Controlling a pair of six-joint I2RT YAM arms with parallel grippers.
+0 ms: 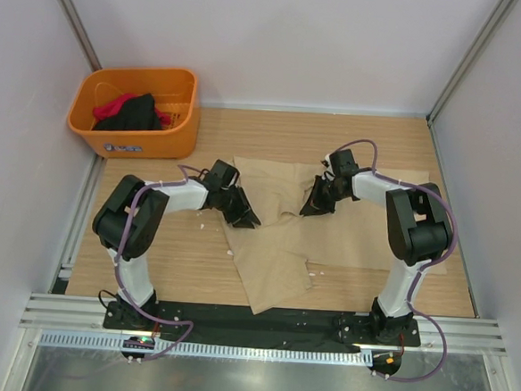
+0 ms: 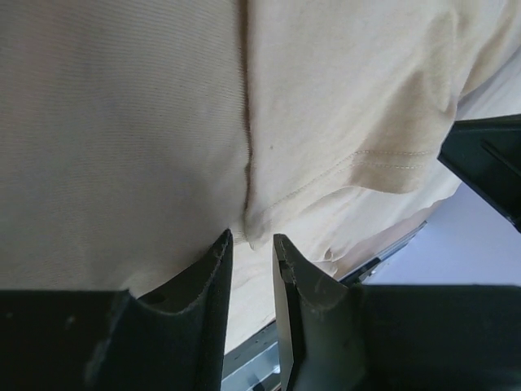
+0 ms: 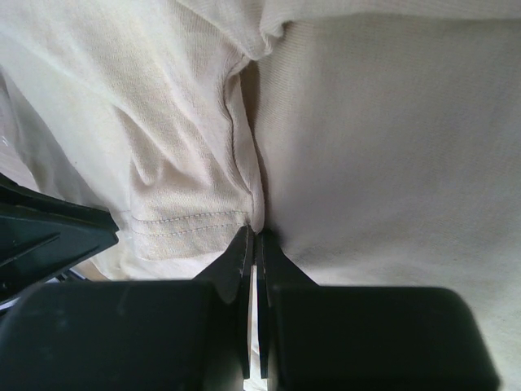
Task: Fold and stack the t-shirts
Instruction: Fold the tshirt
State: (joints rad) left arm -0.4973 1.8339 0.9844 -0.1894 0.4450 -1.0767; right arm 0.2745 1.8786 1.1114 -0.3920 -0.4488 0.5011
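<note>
On the wooden tabletop (image 1: 158, 260), a large tan shirt (image 1: 278, 268) lies spread between the two arms, rumpled through the middle, with one flap reaching down toward the near edge and another part stretching under the right arm. Both arms bend inward over it. The left hand (image 1: 244, 219) sits low at the shirt's left edge, and the right hand (image 1: 313, 208) sits low near the middle of the cloth, the two well apart with a creased stretch of fabric between them. From the left wrist, the left hand (image 2: 251, 244) has its fingers (image 2: 213, 273) parted by a narrow gap, and a folded, hemmed edge of the tan shirt (image 2: 122, 122) hangs right at the mouth of that gap; whether the cloth is actually caught between the tips cannot be told. From the right wrist, the right hand (image 3: 255, 236) is closed, its fingers (image 3: 281, 265) pressed almost together on a pinch of the tan shirt (image 3: 391, 122) where a stitched hem meets a deep crease, with a thin pale sliver of cloth showing between them. At the far left corner of the tabletop stands an orange basket (image 1: 157, 139), well apart from both hands. Inside it a black shirt (image 1: 134, 115) lies heaped, with a red shirt (image 1: 112, 106) showing beside and under it.
</note>
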